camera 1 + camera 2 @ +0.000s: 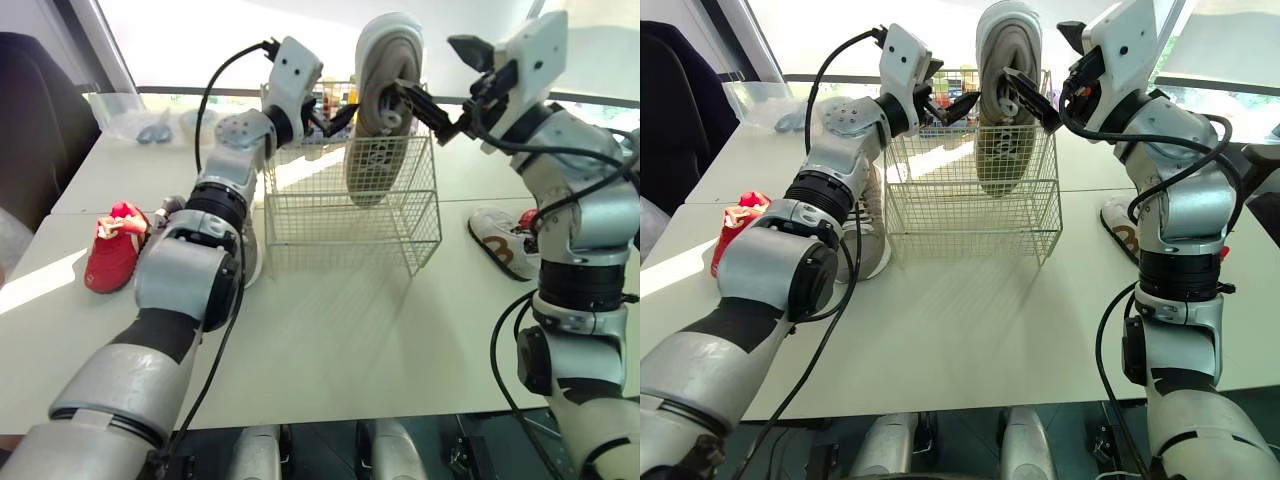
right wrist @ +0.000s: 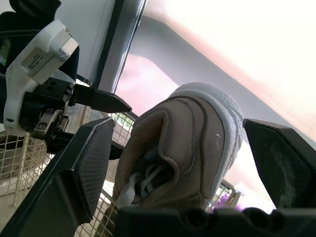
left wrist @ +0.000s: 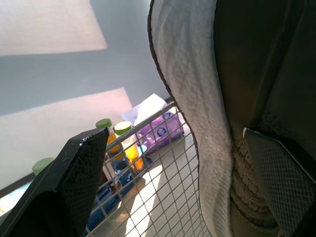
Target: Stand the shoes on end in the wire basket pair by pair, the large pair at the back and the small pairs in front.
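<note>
Right pincer point(image 2: 177, 126) wide, straddling heel of large shoe point(image 1: 378, 150); left pincer point(image 3: 174, 132) wide alongside. Shoe stands toe-down in wire basket point(image 1: 340, 215), toward its right edge. I judge it light, soft-sided; take the stiffer heel.

Wire basket point(image 1: 330, 215): front open, rear right blocked
Upright grey shoe point(image 1: 380, 60) fills the right of the rear; the front half is free.

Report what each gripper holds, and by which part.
Nothing yet: the right gripper straddles the heel end of the large beige shoe, still open. The left gripper is open beside it.
</note>
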Robot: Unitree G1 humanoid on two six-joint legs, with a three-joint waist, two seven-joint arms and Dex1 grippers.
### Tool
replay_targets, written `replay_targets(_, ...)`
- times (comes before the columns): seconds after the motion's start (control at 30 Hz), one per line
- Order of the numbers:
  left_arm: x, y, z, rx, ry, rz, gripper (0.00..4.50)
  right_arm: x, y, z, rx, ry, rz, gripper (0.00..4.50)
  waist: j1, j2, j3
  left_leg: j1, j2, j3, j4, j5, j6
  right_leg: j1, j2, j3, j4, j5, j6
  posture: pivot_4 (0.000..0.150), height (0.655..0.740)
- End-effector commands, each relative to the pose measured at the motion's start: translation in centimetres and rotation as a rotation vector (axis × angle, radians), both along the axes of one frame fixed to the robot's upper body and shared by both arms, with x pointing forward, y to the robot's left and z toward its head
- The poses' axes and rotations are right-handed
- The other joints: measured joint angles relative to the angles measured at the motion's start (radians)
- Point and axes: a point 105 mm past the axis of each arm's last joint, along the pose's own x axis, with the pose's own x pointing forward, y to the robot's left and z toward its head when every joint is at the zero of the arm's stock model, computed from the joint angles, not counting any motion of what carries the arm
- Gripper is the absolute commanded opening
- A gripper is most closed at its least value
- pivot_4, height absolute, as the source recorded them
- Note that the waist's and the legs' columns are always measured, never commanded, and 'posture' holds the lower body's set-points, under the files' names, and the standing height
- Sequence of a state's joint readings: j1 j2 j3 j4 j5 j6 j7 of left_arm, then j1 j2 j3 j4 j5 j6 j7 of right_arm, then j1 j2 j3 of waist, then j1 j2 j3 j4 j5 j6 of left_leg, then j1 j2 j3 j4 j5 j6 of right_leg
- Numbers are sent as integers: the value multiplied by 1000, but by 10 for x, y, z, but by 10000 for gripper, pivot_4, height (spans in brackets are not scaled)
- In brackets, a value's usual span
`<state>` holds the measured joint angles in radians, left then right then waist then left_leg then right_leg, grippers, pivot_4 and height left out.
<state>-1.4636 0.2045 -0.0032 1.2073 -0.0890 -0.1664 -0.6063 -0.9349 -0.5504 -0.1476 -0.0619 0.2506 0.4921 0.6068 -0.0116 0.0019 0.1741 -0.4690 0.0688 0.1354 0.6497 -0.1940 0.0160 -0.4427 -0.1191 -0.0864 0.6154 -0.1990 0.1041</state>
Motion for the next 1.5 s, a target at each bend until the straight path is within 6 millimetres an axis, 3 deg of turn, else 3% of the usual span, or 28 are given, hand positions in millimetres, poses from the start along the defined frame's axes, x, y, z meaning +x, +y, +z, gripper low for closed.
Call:
replay_targets(0.03, -4, -2, 24, -16, -77, 2, 45000, -12, -6, 18, 14, -75, -21, 44764, -2, 0, 0, 0, 0, 0, 0, 0, 0, 0, 0, 0, 0, 0, 0, 1500, 7400)
replay_targets(0.2, -1, 14, 25, -8, -87, 45, 45000, -16, -10, 21, 12, -83, -29, 44764, -1, 0, 0, 0, 0, 0, 0, 0, 0, 0, 0, 0, 0, 0, 0, 1500, 7400)
replay_targets(0.33, -9, 54, 41, -75, -87, 42, 45000, -32, -19, 32, 15, -89, 26, 44764, -2, 0, 0, 0, 0, 0, -1, 0, 0, -1, 0, 0, 0, 0, 0, 1500, 7400)
replay_targets(0.5, -31, 100, 55, -199, -8, 86, 45000, -54, -14, 33, -22, -69, 166, 44764, -5, 0, 0, 0, 0, -1, -2, 0, 0, -1, 0, 0, 1, 0, 0, 1500, 7400)
replay_targets(0.63, -33, 157, 35, -146, 48, 348, 45000, -63, -5, 36, -34, -65, 253, 44764, -4, 0, 0, 1, 0, -1, 0, 0, 0, 1, 0, 0, 3, 0, 0, 1500, 7400)
replay_targets(0.73, -30, 183, 21, -109, 66, 475, 45000, -63, 0, 35, -41, -59, 277, 44764, 0, 0, 0, 4, 0, -1, 0, 0, 0, 3, 0, 0, 3, 0, 0, 1500, 7400)
replay_targets(0.83, -20, 213, -6, -94, 125, 602, 45000, -60, 5, 33, -46, -53, 291, 44764, 4, 0, 0, 4, 0, -1, 0, 0, 0, 3, 0, 0, 2, 0, 0, 1500, 7400)
replay_targets(0.9, -13, 217, -25, -128, 192, 599, 45000, -60, 8, 34, -44, -52, 300, 44764, 4, 0, 0, 3, 0, -1, 1, 0, 0, 3, 0, 0, 2, 0, 0, 1500, 7400)
replay_targets(1.1, 0, 202, -71, -188, 375, 506, 45000, -61, 10, 33, -55, -50, 305, 44764, 1, -1, 1, 2, 0, 0, 0, 0, 0, 2, 0, 0, 2, 0, 0, 1500, 7400)
replay_targets(1.4, 4, 207, -119, -241, 544, 552, 45000, -61, 10, 32, -54, -52, 285, 44764, -2, -1, 1, 2, 0, 0, 0, 0, 0, 1, 0, 0, 2, 0, 0, 1500, 7400)
replay_targets(1.5, 3, 206, -129, -249, 590, 553, 37107, -60, 10, 33, -54, -53, 281, 45000, 0, -1, 1, 2, 0, 0, 0, 0, 0, 1, 0, 0, 2, 0, 0, 1500, 7400)
